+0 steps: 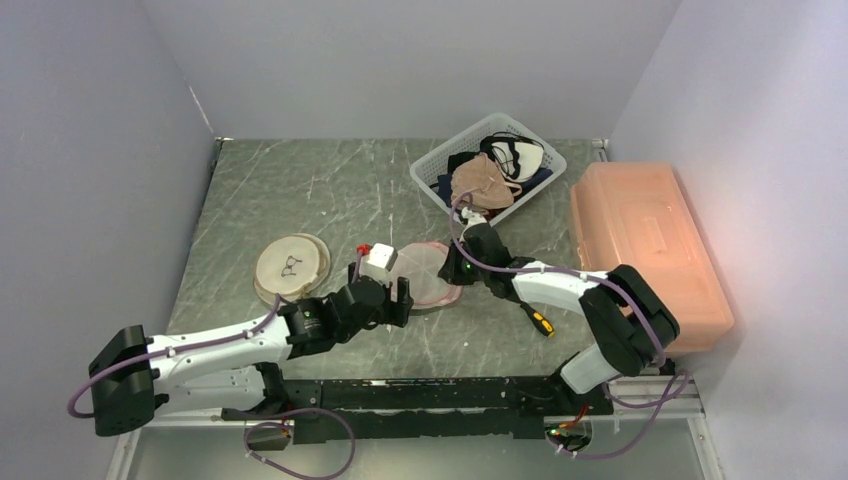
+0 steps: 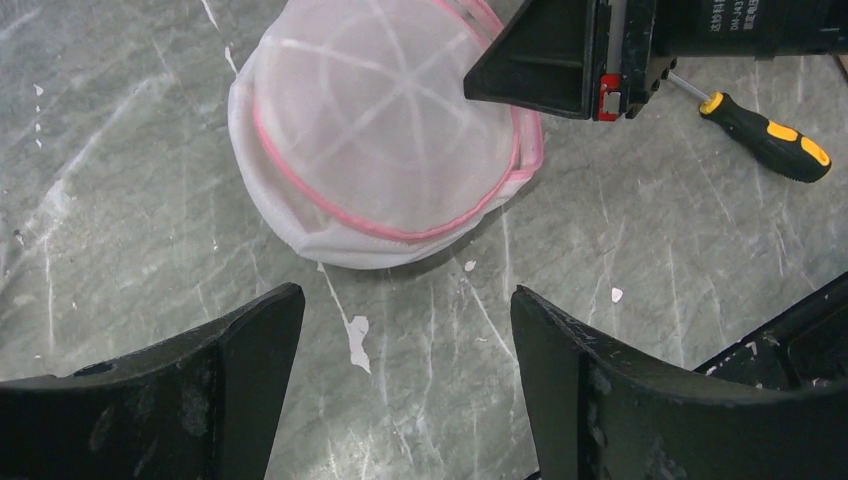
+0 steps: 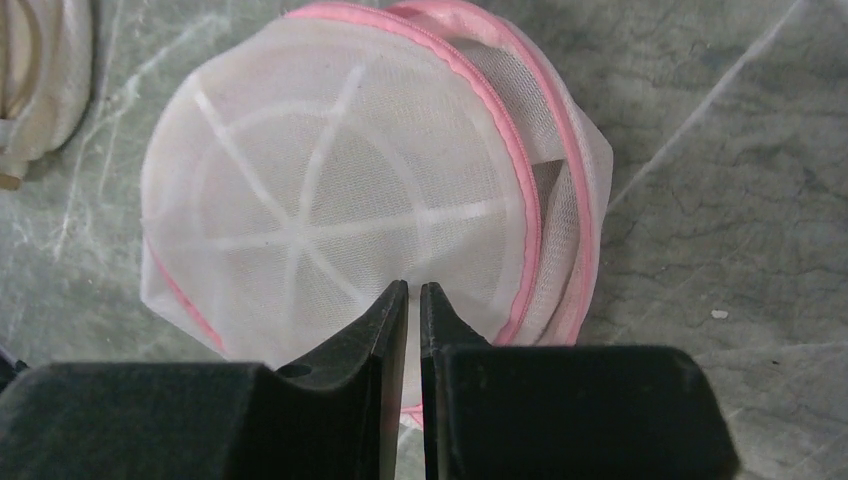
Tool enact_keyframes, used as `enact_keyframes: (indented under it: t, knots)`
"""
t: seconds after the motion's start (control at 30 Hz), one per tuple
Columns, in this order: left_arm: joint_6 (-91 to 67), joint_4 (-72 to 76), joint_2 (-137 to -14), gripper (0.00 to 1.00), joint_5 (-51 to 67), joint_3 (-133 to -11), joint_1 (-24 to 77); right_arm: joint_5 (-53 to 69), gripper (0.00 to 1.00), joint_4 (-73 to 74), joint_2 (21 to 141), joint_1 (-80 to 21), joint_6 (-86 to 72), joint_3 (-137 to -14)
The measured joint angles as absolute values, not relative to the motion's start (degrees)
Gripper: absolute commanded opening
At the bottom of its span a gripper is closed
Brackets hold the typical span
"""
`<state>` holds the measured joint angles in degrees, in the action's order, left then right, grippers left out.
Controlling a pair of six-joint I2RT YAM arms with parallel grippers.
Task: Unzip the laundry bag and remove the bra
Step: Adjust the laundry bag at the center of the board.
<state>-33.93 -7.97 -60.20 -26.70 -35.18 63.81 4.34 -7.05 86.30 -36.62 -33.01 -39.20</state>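
Observation:
The laundry bag (image 1: 428,272) is a white mesh dome with a pink zipper rim, lying mid-table. In the right wrist view (image 3: 340,190) its pink rims stand apart on the right side, showing a gap. A round beige pouch (image 1: 291,266) lies on the table left of the bag, with its edge in the right wrist view (image 3: 40,70). My left gripper (image 2: 408,295) is open and empty, just short of the bag (image 2: 380,130). My right gripper (image 3: 414,287) is shut, its tips over the bag's near side.
A white basket (image 1: 435,165) of clothes stands at the back. An orange lidded box (image 1: 645,250) sits at the right. A yellow-and-black screwdriver (image 1: 538,320) lies beside the right arm and shows in the left wrist view (image 2: 765,135).

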Motion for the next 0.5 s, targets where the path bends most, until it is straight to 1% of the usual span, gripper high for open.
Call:
enact_keyframes:
  t: [0.23,0.33,0.4,0.5]
  knots:
    - [-35.24,-8.29,-57.45,0.81,-26.74,-33.65,63.77,4.82,0.13,-10.87,88.88,-37.01,-33.71,-37.67]
    - [-35.48,-8.43,-56.97,0.81,-26.74,-33.65,63.77,4.8,0.15,-12.03,89.23,-37.12,-34.09,-37.15]
    - [-35.66,-8.69,-56.69,0.82,-26.76,-33.65,63.77,4.64,0.17,-12.05,88.12,-37.1,-34.09,-36.49]
    - [-35.7,-9.56,-55.94,0.82,-26.87,-33.65,63.77,3.46,0.25,-9.37,82.52,-37.17,-33.82,-35.42]
